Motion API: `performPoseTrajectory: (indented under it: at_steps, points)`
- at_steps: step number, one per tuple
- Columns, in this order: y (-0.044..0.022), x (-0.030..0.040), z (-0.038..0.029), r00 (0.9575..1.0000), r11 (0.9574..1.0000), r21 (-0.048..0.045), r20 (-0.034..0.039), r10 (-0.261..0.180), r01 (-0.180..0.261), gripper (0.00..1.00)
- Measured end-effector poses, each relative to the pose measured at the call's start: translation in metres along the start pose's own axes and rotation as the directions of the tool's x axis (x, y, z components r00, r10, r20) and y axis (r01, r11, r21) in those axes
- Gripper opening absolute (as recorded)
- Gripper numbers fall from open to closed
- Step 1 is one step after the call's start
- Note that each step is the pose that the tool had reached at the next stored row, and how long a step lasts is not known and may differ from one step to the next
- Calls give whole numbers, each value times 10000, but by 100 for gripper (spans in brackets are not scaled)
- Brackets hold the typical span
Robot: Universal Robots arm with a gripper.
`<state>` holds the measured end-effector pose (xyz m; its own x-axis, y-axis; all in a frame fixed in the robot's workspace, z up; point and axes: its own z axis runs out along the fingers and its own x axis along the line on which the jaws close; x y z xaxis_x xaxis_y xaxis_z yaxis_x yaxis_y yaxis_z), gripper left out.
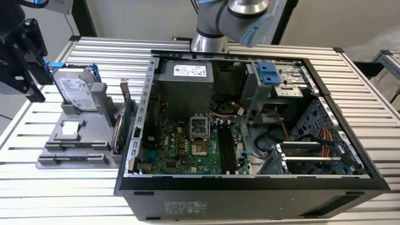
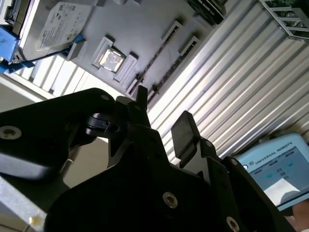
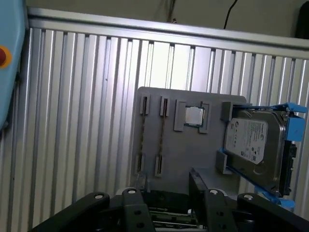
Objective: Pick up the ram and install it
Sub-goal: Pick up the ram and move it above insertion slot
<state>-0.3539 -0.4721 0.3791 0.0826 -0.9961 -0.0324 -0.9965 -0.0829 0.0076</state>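
Gripper (image 2: 161, 106) sits up close in both wrist views: black fingers (image 3: 198, 186) spread wide, holding nothing. In the exterior view it hangs over the slatted table (image 1: 62, 197) at the exterior view's left edge, above and just off the gray tray (image 1: 78, 152). It touches nothing on the tray.

Tray contents, from above in the first wrist view:
- Two thin dark strips sit edge-up between the small slot brackets.
- One strip reads as the ram (image 3: 161, 136). The second strip (image 3: 141, 136) runs parallel just beside it. Edge-on they are too thin to confirm more.
- Both strips are apart from the fingers.
- The next pocket over holds a square processor chip (image 3: 194, 116), lying flat.
- Past that is the hard drive (image 3: 253, 145) in its blue frame (image 3: 292, 128), propped tilted at the tray's end.

Exterior view:
- The expansion card (image 1: 131, 123) stands on edge along the tray side facing the computer case (image 1: 250, 194), metal bracket (image 1: 123, 88) up.
- The case lies on its side, open.
- The motherboard (image 1: 181, 150) is inside. Its memory slots (image 1: 226, 150) are black; can't tell if anything is seated in them.
- The power supply (image 1: 184, 86) is at the far end, with the arm (image 1: 216, 23) rising behind it.
- Cables (image 1: 325, 138) run through the drive bay at the exterior view's right.

In the second wrist view, a tablet (image 2: 277, 169) with a lit screen sits just off the table's edge.
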Motion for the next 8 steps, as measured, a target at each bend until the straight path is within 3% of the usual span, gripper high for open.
performPoseTrajectory:
  at_steps: [8]
  points:
    - [0, 2, 52, 9996, 9996, 9, 2, 285, -285, 100]
